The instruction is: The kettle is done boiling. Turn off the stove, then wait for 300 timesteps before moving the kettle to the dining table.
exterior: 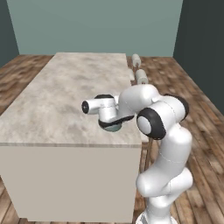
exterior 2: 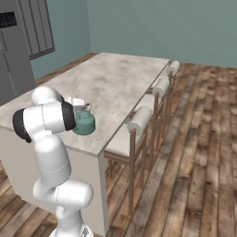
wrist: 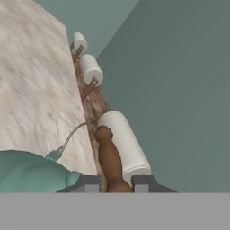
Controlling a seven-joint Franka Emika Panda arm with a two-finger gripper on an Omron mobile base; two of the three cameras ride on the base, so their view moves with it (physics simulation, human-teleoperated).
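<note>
1. The claw (wrist: 115, 183) is drawn nearly closed, tips pointing forward. I cannot tell whether it pinches anything.
2. Directly below the claw and slightly to one side, the kettle (exterior 2: 84, 122) sits on the counter (exterior: 65, 96), close to its near corner.
3. Its thin arched handle (wrist: 72, 134) curves up between the claw's tips. I'd judge this the only sensible hold: the wire is stiff but slim, the squat body is smooth, and a kettle holding water would be heavy enough to swing.
4. Beyond the claw, the hand view shows a stool (wrist: 123, 143). The right base view shows the kettle's whole body, while the left one hides most of it under the wrist.
</note>
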